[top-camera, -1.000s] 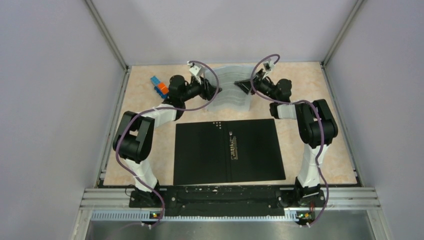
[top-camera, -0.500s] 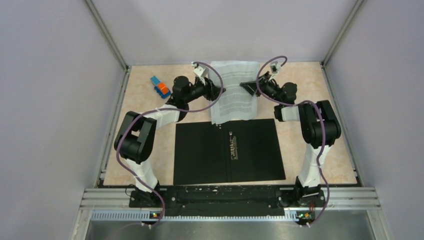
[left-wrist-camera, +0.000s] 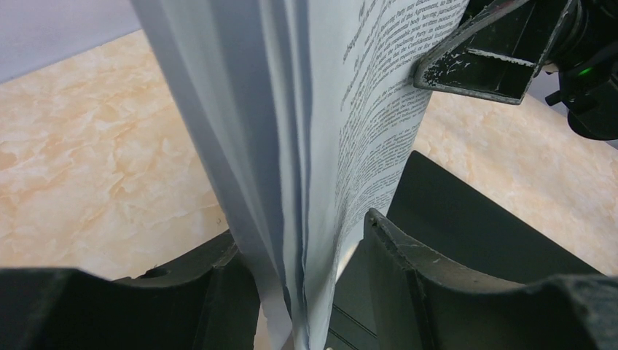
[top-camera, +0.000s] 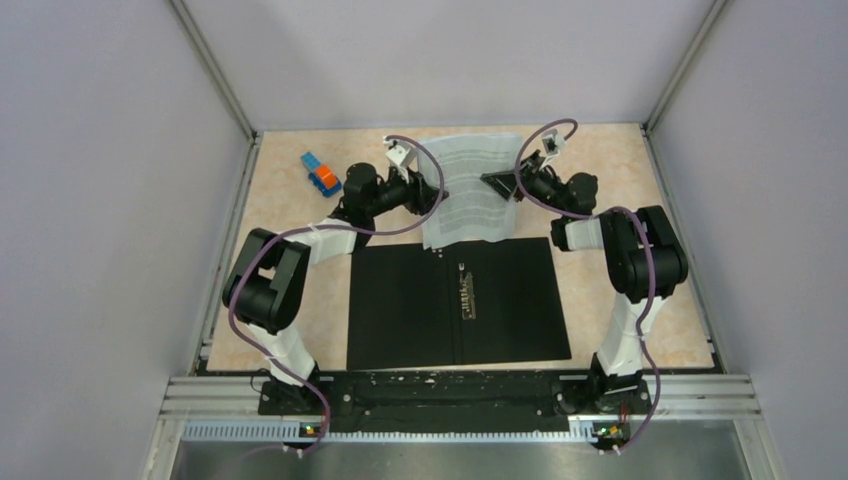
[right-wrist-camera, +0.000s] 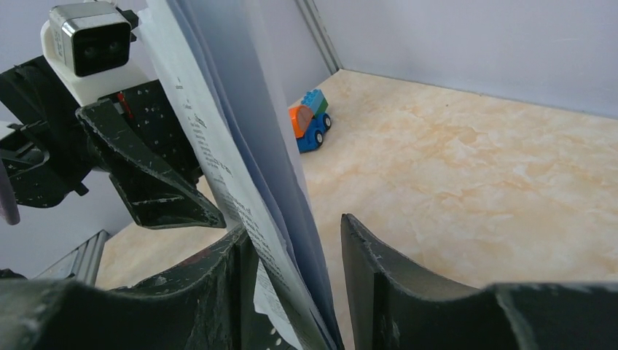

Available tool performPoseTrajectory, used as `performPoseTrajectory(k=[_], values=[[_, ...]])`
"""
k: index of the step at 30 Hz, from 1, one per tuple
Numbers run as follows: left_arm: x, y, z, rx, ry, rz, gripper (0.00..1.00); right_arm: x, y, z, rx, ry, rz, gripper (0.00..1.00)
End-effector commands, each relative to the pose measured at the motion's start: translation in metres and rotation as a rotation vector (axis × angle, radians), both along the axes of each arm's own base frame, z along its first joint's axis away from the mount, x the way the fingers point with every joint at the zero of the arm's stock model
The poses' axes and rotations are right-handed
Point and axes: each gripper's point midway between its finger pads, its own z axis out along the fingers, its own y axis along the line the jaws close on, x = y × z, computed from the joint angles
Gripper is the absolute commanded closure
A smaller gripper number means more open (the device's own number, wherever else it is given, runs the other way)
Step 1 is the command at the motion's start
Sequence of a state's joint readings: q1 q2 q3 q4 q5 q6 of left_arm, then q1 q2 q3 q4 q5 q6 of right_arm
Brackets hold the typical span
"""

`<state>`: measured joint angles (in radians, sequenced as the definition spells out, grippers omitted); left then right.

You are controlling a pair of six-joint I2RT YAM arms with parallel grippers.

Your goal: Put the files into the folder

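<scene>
1. Pincer state. My left pincer [top-camera: 437, 190] is part open around the left edge of the files [top-camera: 470, 190], and my right pincer [top-camera: 492, 180] is part open around their right edge. Both sets of fingers stand wider apart than the sheaf between them. The files hang between the two pincers at the far middle of the tabletop [top-camera: 290, 260] and bow across their width.

2. Task items. The folder [top-camera: 455, 300] lies open and flat, black inside up, between the files and my arm bases. Its metal spine clip [top-camera: 466, 290] runs down the centre. From above, the near edge of the files meets the far edge of the folder. I cannot tell whether they touch.

3. Per-view detail.
- Left wrist: the files [left-wrist-camera: 306, 146] pass edge-on through my left pincer [left-wrist-camera: 306, 292], showing separate sheets and black print. One finger of the right pincer [left-wrist-camera: 484, 51] presses the printed face. Part of the folder [left-wrist-camera: 466, 219] lies below.
- Right wrist: the files [right-wrist-camera: 240, 109] pass through my right pincer [right-wrist-camera: 291, 284]. The left pincer [right-wrist-camera: 146, 175] is part open around the opposite edge. A blue-and-orange toy truck [right-wrist-camera: 310, 120] stands beyond, well apart from the files.

4. Surroundings. The tabletop is beige with a marbled pattern. Pale grey walls with metal corner posts enclose it. The top view shows the toy truck [top-camera: 320, 174] at far left.
</scene>
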<state>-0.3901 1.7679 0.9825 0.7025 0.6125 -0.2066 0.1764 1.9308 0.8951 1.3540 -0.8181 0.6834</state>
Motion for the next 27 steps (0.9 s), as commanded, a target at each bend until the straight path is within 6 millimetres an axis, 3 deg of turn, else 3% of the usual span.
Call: performPoseTrajectory(k=[1,5,8,10,14,17,20,23,24,27], values=[[-0.009,-0.003,0.032,-0.031,-0.084,-0.02,0.45,-0.015,0.003,0.031,0.011,-0.106,0.027,0.55],[-0.012,-0.007,0.035,-0.037,-0.088,-0.037,0.47,-0.015,0.002,0.028,0.006,-0.097,0.019,0.56],[-0.014,-0.012,0.032,-0.031,-0.085,-0.051,0.55,-0.014,0.001,0.027,0.002,-0.096,0.008,0.57],[-0.013,-0.013,0.031,-0.025,-0.098,-0.052,0.64,-0.012,0.0,0.027,-0.001,-0.096,-0.005,0.59],[0.003,-0.011,0.048,0.011,-0.195,-0.014,1.0,0.0,0.0,0.039,-0.018,-0.128,-0.027,0.77],[0.02,-0.008,0.07,0.035,-0.291,0.036,1.0,0.011,-0.002,0.06,-0.022,-0.176,-0.049,0.87],[0.032,-0.003,0.091,0.026,-0.35,0.074,1.0,0.019,-0.004,0.077,-0.03,-0.216,-0.08,0.89],[0.033,-0.005,0.102,0.015,-0.371,0.06,1.0,0.023,-0.005,0.087,-0.035,-0.238,-0.088,0.84],[0.032,-0.007,0.103,0.016,-0.377,0.05,1.0,0.023,-0.004,0.09,-0.034,-0.245,-0.087,0.75],[0.033,-0.007,0.093,0.028,-0.41,0.05,1.0,0.024,-0.003,0.091,-0.031,-0.243,-0.08,0.61]])
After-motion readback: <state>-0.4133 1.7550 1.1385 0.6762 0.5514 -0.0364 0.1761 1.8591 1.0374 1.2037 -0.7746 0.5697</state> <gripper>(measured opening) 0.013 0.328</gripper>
